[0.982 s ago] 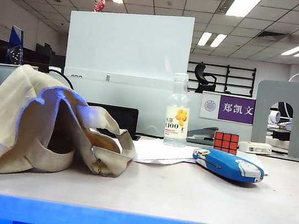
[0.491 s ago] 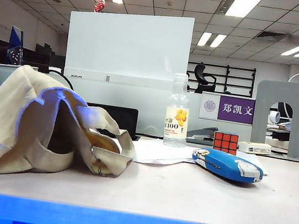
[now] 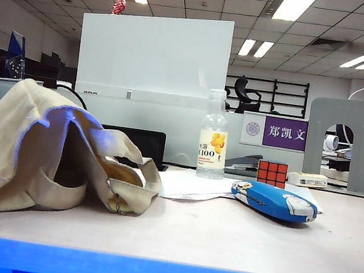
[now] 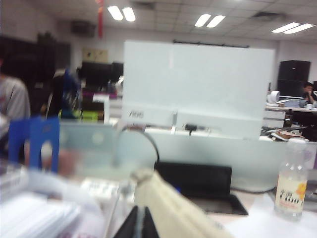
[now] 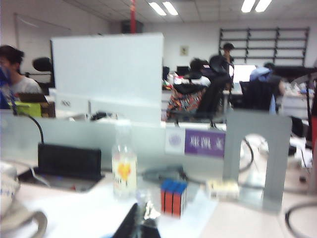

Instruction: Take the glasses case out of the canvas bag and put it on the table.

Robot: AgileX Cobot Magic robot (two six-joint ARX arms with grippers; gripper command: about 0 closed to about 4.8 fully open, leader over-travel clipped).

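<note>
The bright-blue glasses case (image 3: 274, 201) lies on the table (image 3: 221, 240) at the right, outside the canvas bag (image 3: 37, 150) and partly on a white paper sheet. The beige bag slumps at the left with its mouth open towards the case. Neither gripper shows in the exterior view. In the left wrist view my left gripper (image 4: 141, 225) is shut, with its dark fingertips together beside a fold of the bag (image 4: 173, 208). In the right wrist view my right gripper (image 5: 143, 223) is shut and raised, looking level over the table, with nothing clearly in it.
A small bottle (image 3: 213, 144) and a red Rubik's cube (image 3: 272, 172) stand behind the case, on or near white paper sheets (image 3: 189, 182). A grey metal bookend (image 3: 339, 142) stands at the back right. A white monitor back (image 3: 150, 84) rises behind the table.
The case, bag, bottle and cube keep their places on the table. The whole exterior picture has shifted very slightly.
</note>
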